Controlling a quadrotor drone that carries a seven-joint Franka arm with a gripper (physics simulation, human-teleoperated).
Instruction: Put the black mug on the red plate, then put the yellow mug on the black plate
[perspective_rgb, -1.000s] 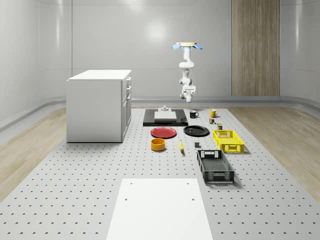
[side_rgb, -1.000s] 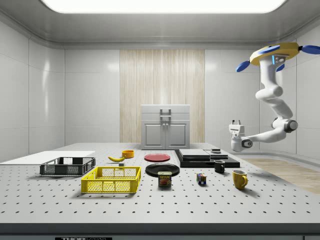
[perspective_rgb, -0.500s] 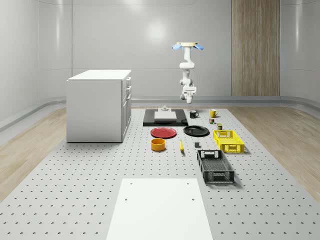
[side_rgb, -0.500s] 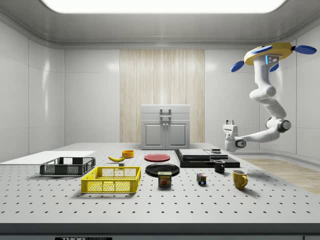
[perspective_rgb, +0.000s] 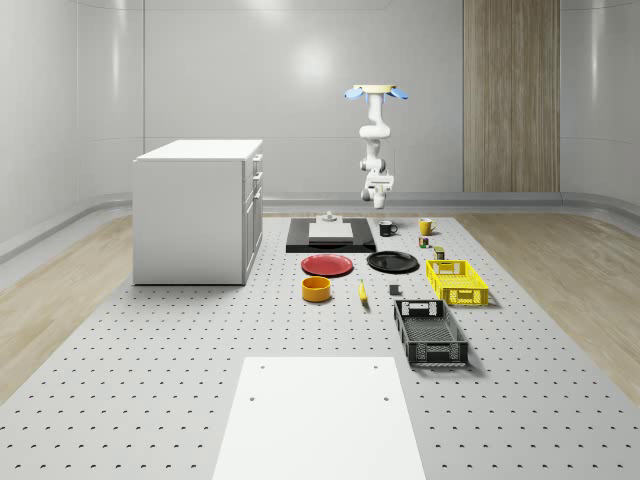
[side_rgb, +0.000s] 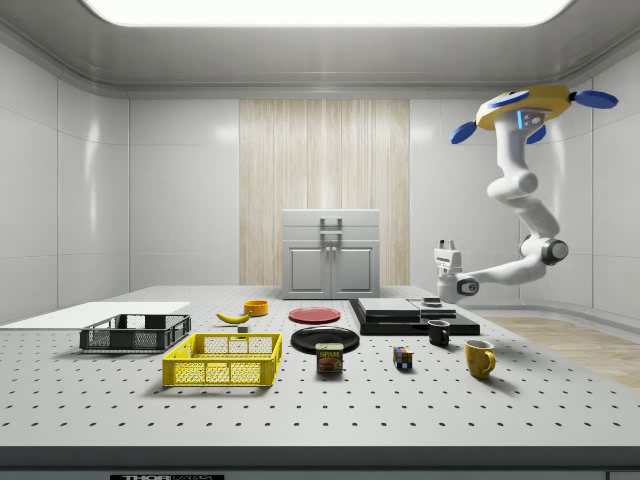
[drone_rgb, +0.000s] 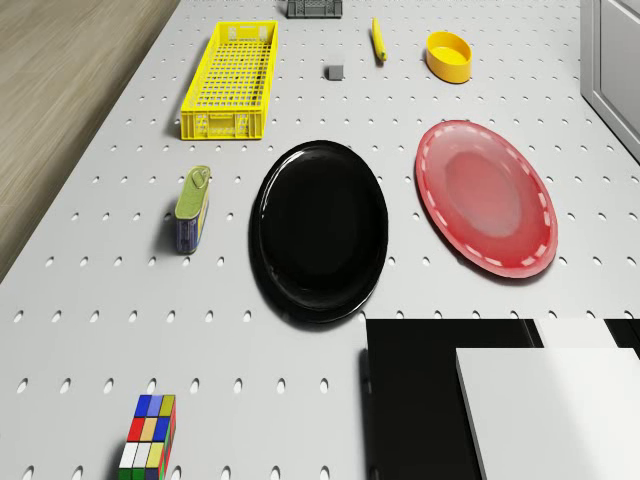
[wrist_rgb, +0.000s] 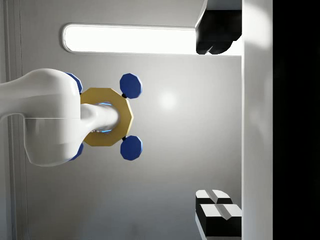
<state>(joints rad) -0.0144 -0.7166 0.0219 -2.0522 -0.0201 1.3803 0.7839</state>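
Observation:
The black mug (perspective_rgb: 386, 228) (side_rgb: 438, 333) stands on the table beside the black slab, and the yellow mug (perspective_rgb: 426, 226) (side_rgb: 479, 358) stands a little apart from it. Nearer the middle lie the red plate (perspective_rgb: 328, 265) (drone_rgb: 487, 197) and the black plate (perspective_rgb: 393, 262) (drone_rgb: 320, 230), both bare. The drone (perspective_rgb: 375, 92) (side_rgb: 530, 105) hovers high over the table's far end. Its arm hangs down and bends, so my gripper (perspective_rgb: 377, 188) (side_rgb: 446, 244) (wrist_rgb: 216, 122) points upward, well above the black mug. It is open and holds nothing.
A black slab (drone_rgb: 420, 390) carrying a white block (drone_rgb: 550, 410) lies by the plates. A can (drone_rgb: 192, 208), a colour cube (drone_rgb: 147, 435), a yellow crate (perspective_rgb: 457, 280), a black crate (perspective_rgb: 430, 332), a yellow bowl (perspective_rgb: 316, 289) and a banana (drone_rgb: 378, 38) are spread around. A white cabinet (perspective_rgb: 197, 210) stands at the whole-scene view's left.
The drone and arm have shifted toward the side view's left, bringing the gripper over the black mug's area. Mugs and plates have not moved.

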